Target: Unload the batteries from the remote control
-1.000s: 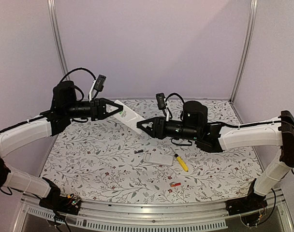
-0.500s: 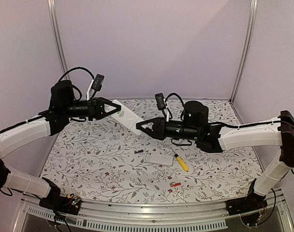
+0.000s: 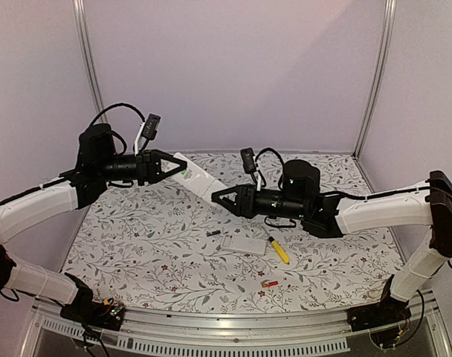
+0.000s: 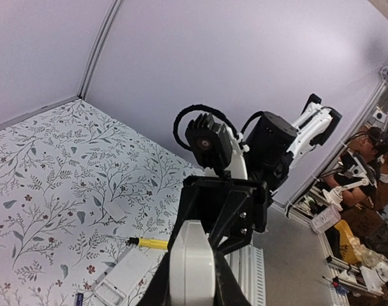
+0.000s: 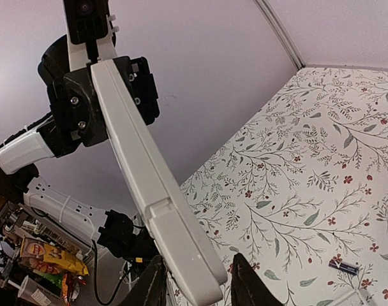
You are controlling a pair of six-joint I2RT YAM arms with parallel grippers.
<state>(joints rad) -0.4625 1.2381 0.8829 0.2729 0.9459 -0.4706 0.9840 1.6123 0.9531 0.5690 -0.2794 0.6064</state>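
Extraction looks part done. From above, the left gripper [image 3: 180,168] is clamped on the white remote control [image 3: 200,180], held aloft, with the right gripper [image 3: 214,195] at its free end. One dark battery [image 3: 213,233] and one red-orange battery [image 3: 269,283] lie on the table [image 3: 137,245].

Left wrist: the remote's body blocks its compartment.

Right wrist: the fingers [image 5: 154,284] stand apart astride the remote's end, not gripping. Whether any cells remain inside cannot be told; the next move probably calls for a precise pinch there.

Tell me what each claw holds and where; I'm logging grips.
The left claw grips the white remote by one end, in the air. The right claw straddles its other end; a firm grip there cannot be told.
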